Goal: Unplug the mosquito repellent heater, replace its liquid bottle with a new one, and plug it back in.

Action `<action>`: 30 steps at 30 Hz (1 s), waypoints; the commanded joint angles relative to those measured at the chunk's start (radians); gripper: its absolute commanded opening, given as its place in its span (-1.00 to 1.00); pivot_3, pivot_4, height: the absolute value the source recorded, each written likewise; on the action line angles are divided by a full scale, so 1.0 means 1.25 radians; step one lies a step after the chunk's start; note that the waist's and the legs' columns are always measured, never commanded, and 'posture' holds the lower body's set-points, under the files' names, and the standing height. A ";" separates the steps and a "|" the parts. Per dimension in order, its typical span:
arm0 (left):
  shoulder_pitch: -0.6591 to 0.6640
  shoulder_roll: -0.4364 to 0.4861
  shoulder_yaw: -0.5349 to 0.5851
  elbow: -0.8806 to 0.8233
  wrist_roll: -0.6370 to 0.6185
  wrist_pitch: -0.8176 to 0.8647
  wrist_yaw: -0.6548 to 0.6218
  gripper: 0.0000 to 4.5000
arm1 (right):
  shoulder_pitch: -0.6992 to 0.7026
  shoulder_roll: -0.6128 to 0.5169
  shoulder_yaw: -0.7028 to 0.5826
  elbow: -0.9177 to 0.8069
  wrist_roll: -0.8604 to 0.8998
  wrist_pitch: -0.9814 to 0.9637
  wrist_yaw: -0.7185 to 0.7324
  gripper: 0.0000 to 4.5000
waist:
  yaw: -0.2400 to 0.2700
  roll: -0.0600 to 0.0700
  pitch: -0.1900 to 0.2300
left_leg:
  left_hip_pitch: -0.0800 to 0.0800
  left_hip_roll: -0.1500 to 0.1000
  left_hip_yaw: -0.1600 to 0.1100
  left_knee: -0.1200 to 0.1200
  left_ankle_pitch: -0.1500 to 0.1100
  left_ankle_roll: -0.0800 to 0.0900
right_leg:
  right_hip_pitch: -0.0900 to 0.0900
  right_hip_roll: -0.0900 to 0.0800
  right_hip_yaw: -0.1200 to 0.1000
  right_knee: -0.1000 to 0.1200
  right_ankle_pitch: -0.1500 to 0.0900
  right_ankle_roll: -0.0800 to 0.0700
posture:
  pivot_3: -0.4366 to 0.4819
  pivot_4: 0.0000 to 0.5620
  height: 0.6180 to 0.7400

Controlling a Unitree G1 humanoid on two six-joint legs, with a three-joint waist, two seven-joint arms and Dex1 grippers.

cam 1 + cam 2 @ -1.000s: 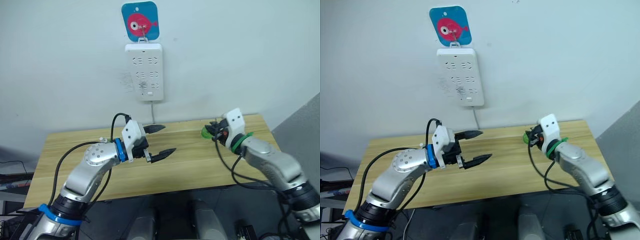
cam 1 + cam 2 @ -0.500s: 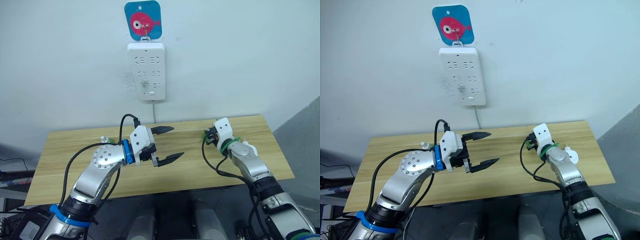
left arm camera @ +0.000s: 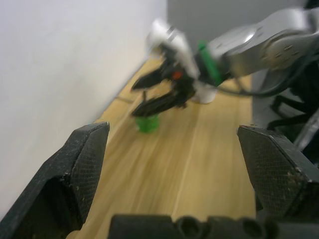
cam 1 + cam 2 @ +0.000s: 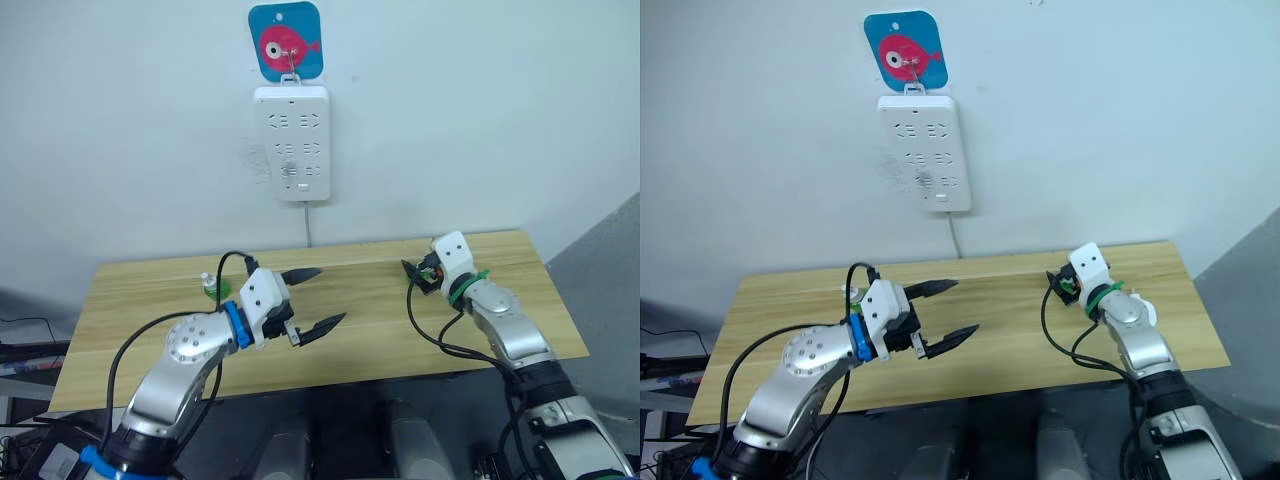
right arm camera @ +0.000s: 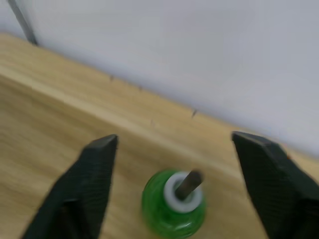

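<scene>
Pale wall at back w/ tall white socket strip [image 4: 290, 143] hung under a fish sticker [image 4: 286, 41]; nothing plugged into it. Wooden worktop [image 4: 370, 335] below.

Mosquito repellent heater [image 4: 1143, 313] sits unplugged on the worktop, just beside the right forearm, outer side.

Change vs 1 s ago: the right gripper [image 5: 174, 140] had the green liquid bottle [image 5: 173, 204] up off the worktop. Now that bottle stands upright near the back edge, wick showing, no cap. The gripper is above it, jaws spread wide and holding nothing, so it's been put down and let go.

Left gripper [image 4: 332, 293] is also wide open and empty, mid-worktop, and has pulled back a bit. That uncovers a 2nd small bottle [image 4: 208, 288], white cap, near the back edge on the left.

My read: the wick bottle is prob the old one, now out of the heater, and the capped one is the refill. Can't confirm which. Still to do: fit the refill, then plug back in.
</scene>
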 commanded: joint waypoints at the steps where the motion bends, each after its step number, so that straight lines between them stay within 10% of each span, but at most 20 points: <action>1: 0.088 -0.046 0.052 0.046 0.060 -0.065 0.111 1.00 | -0.007 -0.035 0.005 -0.195 0.026 0.072 0.088 1.00 | -0.002 0.000 0.000 | 0.000 0.000 0.000 0.000 0.000 0.000 | 0.000 0.000 0.000 0.000 0.000 0.000 | -0.23 -0.23 1.00; 12: 0.161 -0.296 0.265 0.221 0.126 -0.090 0.541 1.00 | -0.120 -0.078 0.119 -0.418 0.198 0.346 0.377 1.00 | 0.011 -0.002 0.001 | 0.000 0.001 -0.002 0.001 -0.002 0.003 | 0.001 -0.001 -0.003 -0.001 0.000 0.000 | -0.19 -0.07 1.00; 30: -0.200 -0.301 0.338 0.842 0.121 -0.381 0.600 1.00 | -0.338 0.165 0.219 -0.314 0.131 0.398 0.331 1.00 | 0.019 -0.009 0.005 | -0.001 0.000 -0.008 0.001 0.000 -0.002 | 0.000 -0.003 -0.010 0.000 0.004 -0.001 | -0.22 0.08 1.00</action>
